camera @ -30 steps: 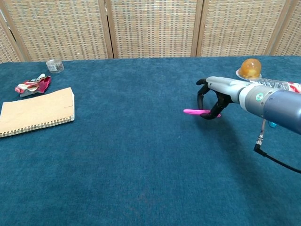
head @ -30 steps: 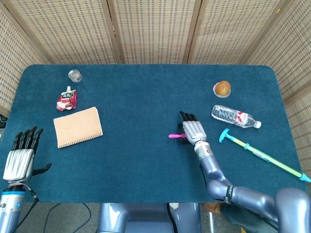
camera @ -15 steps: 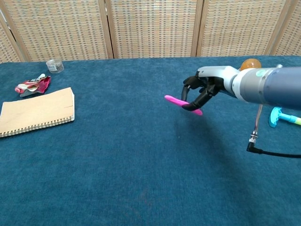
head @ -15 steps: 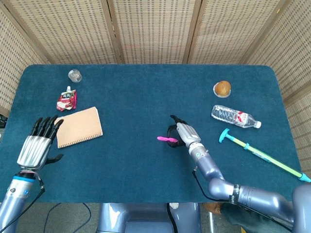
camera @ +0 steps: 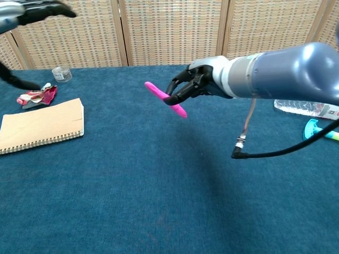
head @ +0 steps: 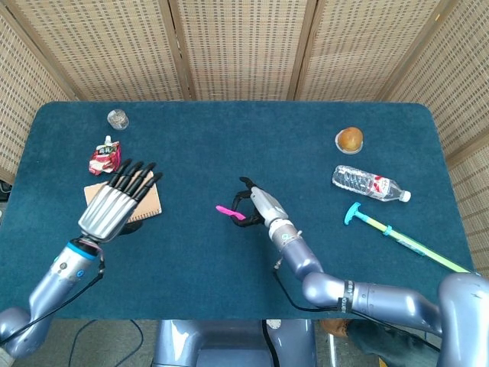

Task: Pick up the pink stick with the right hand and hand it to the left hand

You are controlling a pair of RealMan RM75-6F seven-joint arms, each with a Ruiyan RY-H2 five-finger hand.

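My right hand [head: 256, 206] [camera: 193, 84] grips the pink stick [head: 229, 212] [camera: 164, 98] and holds it in the air above the middle of the blue table. The stick's free end points toward the left. My left hand [head: 116, 202] is raised over the notebook, fingers spread and straight, holding nothing. In the chest view only part of the left hand shows at the top left corner. A clear gap separates the two hands.
A tan spiral notebook [camera: 39, 126] lies at the left, with a red-and-white pouch [head: 105, 158] and a small glass [head: 117, 118] behind it. At the right sit an orange round object [head: 349, 139], a water bottle [head: 368, 183] and a teal-handled stick [head: 409, 243].
The right hand has lifted the pink stick off the table and carried it leftward. The left hand has risen from the table's left edge and moved in over the notebook.
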